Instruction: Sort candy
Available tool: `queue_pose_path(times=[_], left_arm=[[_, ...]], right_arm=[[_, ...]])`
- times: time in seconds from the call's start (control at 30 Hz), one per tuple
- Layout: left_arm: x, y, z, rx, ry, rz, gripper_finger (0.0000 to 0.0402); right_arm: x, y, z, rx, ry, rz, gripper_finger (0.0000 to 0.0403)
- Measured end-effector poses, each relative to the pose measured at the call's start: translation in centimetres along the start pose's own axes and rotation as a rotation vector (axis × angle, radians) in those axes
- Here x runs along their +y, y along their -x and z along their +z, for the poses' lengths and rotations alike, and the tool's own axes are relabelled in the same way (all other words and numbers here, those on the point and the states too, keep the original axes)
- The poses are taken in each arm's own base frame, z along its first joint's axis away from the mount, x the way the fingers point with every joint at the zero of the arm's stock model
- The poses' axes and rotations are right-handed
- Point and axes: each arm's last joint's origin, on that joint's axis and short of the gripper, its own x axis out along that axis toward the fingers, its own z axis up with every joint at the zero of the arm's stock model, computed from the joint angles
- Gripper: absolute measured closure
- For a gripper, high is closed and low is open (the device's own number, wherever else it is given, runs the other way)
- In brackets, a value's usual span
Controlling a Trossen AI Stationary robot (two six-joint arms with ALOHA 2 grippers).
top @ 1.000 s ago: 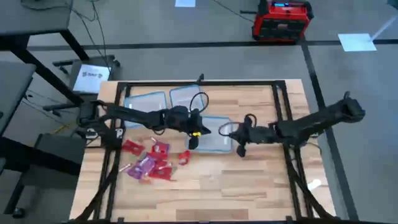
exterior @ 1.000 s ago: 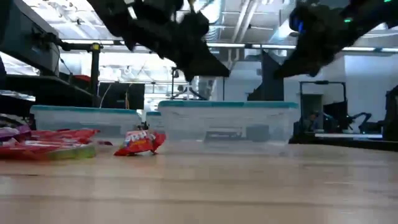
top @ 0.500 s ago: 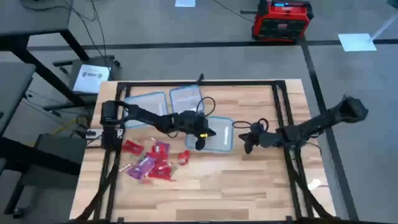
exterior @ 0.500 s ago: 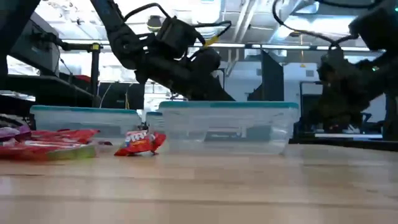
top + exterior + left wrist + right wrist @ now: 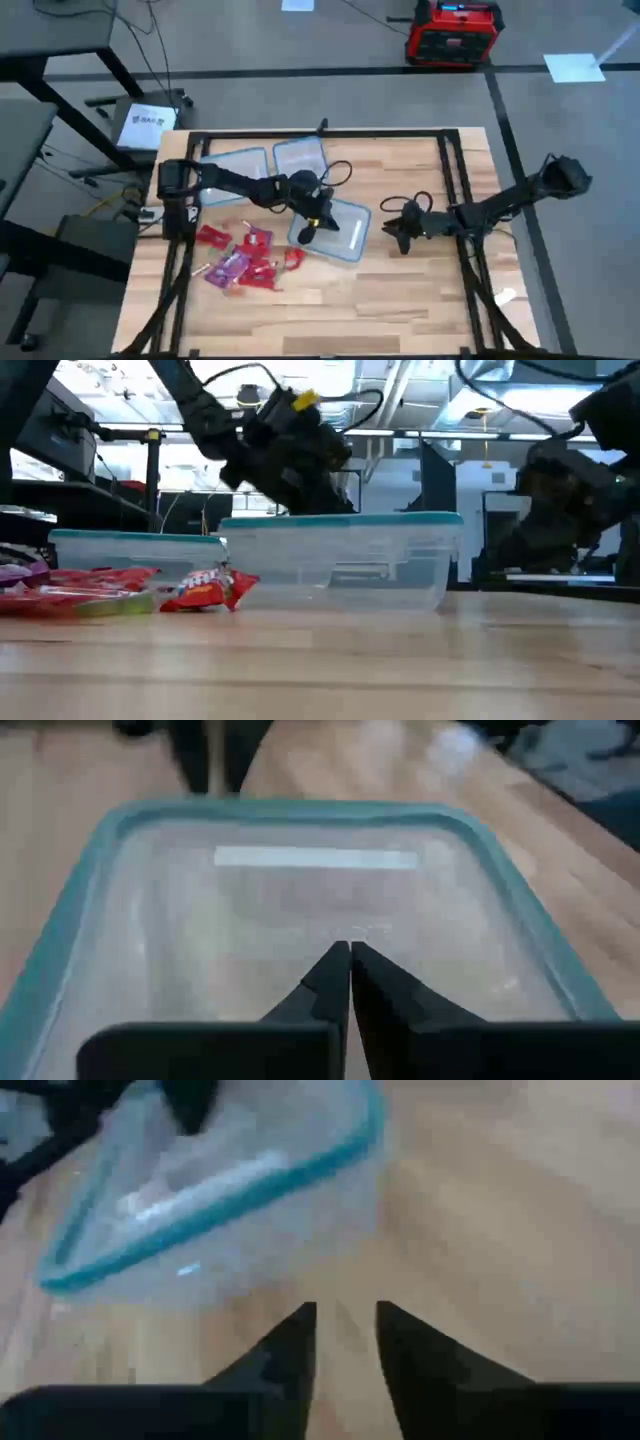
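Since a second ago the nearest clear tub (image 5: 331,228) has slid and turned askew toward the candy, and the right arm has pulled back from it, its fingers parting

On the desk (image 5: 400,300) three clear tubs stand: two (image 5: 240,163) side by side at the far edge and the askew one nearer the middle. That one seems to be placed by the left arm, likely to bring it within reach of the sweets for sorting. The left claw (image 5: 349,958) is closed, fingertips pressed together and holding nothing, poised over the middle of the tub just above its rim. The right claw (image 5: 345,1320) hangs slightly open and empty just over bare wood, near the tub's rim but apart from it

The candy (image 5: 243,258), red and pink wrapped pieces, lies heaped on the desk left of the tub, none yet in any tub. One red piece (image 5: 205,589) lies apart from the heap, just beside the tub's corner; whether it touches I cannot tell. It may be shoved if the tub travels on
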Motion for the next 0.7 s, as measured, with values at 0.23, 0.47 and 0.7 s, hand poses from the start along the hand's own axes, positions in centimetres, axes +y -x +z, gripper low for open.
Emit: queue_pose_path(times=[0.23, 0.47, 0.7], left_arm=[[-5.2, 3.9, 4.4, 0.183, 0.126, 0.153, 0.0402], [-8.2, 3.4, 1.2, 0.316, 0.122, 0.206, 0.0402], [-6.8, 0.9, -1.9, 0.332, 0.106, 0.208, 0.0402]], right_arm=[[-0.3, -1.1, 3.7, -0.095, -0.041, -0.104, 0.0262], [-2.4, -3.2, 7.0, -0.044, -0.057, -0.178, 0.0254], [-3.4, -4.9, 5.7, 0.153, -0.160, -0.047, 0.0254]])
